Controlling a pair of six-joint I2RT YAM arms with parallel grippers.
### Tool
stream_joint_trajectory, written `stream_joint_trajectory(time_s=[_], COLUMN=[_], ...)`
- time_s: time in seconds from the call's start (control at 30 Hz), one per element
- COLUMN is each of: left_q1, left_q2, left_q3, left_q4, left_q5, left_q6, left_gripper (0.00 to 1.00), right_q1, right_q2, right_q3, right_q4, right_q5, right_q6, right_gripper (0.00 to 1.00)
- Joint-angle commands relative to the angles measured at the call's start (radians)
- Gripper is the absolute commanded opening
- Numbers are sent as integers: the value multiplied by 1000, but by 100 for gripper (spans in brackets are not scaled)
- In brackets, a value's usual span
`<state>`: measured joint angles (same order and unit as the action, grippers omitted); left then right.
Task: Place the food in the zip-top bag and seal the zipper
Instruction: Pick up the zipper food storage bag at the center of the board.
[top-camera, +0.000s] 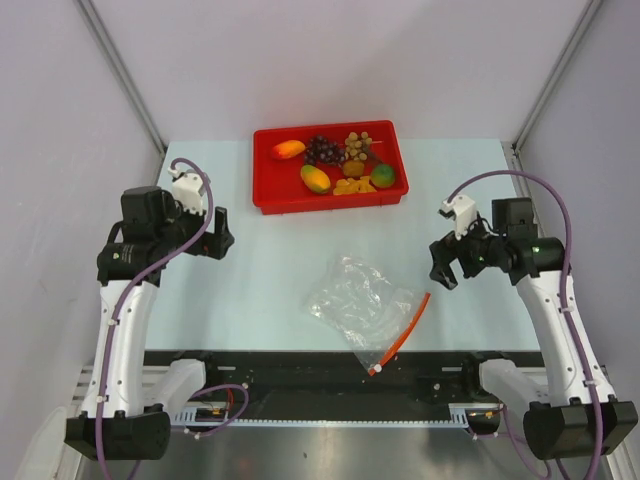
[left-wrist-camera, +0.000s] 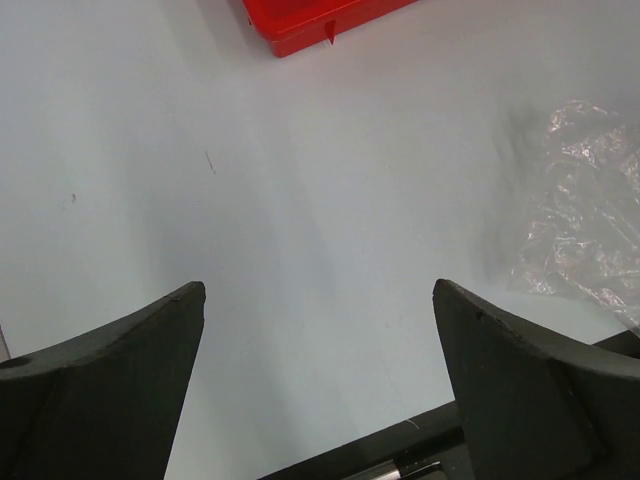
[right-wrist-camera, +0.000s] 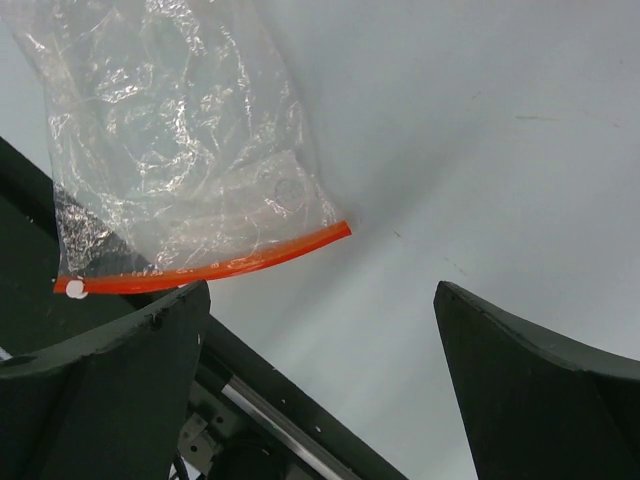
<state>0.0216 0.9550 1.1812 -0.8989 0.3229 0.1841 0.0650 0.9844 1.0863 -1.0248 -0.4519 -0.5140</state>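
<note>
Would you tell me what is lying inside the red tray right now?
In the red tray: a red-orange mango, grape bunch, tan ball cluster, yellow-green mango, orange chunks and a green fruit. Anything beneath those pieces is covered.

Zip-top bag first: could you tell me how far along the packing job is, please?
Nothing looks done yet: all the food sits in the red tray, and the zip-top bag lies empty on the table. Nothing is in hand; both sets of jaws stand open. Left: load the food, then seal the zipper.
</note>
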Motion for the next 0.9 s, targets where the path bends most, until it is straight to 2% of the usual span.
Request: stream_joint_trajectory(time_s=[0.0,0.17,0.3,0.5,0.77,0.87], left_q1=[-5,-5,-3,-5,-12,-12], left_q2=[-18,-13,-33,-81,-133,-131], left_q3=[5,-9,-38,-81,-152,-166], left_q4=[32,23,52,112,167,176], left_q5=[-7,18,45,137,242,271], left_q6=[0,2,-5,-9,44,61], left_gripper=[100,100,100,100,100,100], right_q1=[70,162,298,478,475,457], right_q2=[34,115,215,375,586,622], right_q3=[-15,-31,-57,-97,-94,-88], right_q4=[-6,20,78,285,454,491], right_q5=[-7,-16,33,114,179,157], right_q6=[-47,-63,-47,24,88,109], right_gripper=[100,100,100,100,98,89])
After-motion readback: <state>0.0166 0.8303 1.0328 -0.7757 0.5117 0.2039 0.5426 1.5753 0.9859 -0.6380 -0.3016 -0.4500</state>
